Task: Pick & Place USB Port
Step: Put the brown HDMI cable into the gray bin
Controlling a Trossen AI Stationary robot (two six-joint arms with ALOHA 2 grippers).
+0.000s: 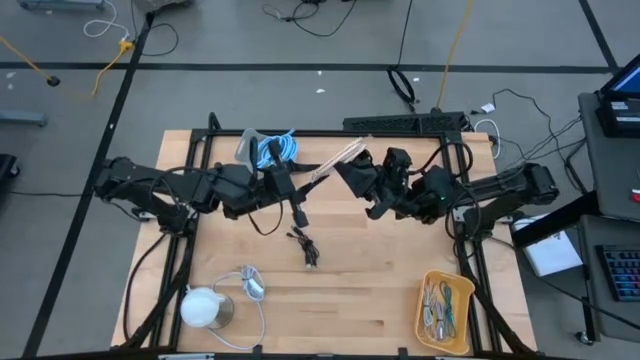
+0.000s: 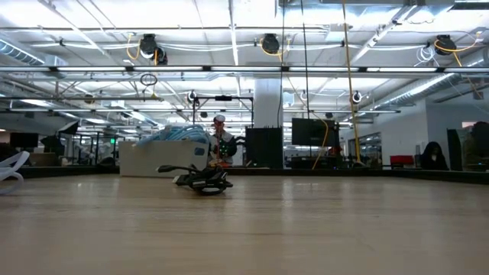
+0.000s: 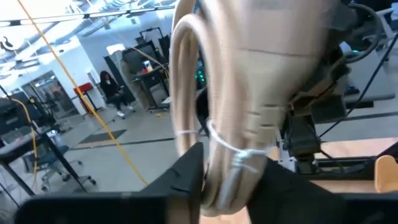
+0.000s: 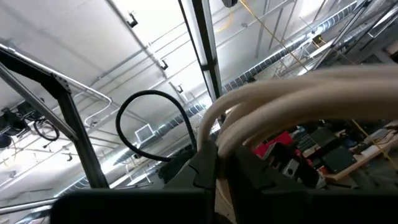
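Cable bundle (image 1: 338, 159) clamped between both arms' fingers (image 3: 186, 177).

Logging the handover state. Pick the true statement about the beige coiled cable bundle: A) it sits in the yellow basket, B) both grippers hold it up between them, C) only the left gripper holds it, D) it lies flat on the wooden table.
B: in the high view the beige coiled cable bundle spans between the left gripper and the right gripper, and each wrist view shows that arm's dark fingers closed on the beige strands.
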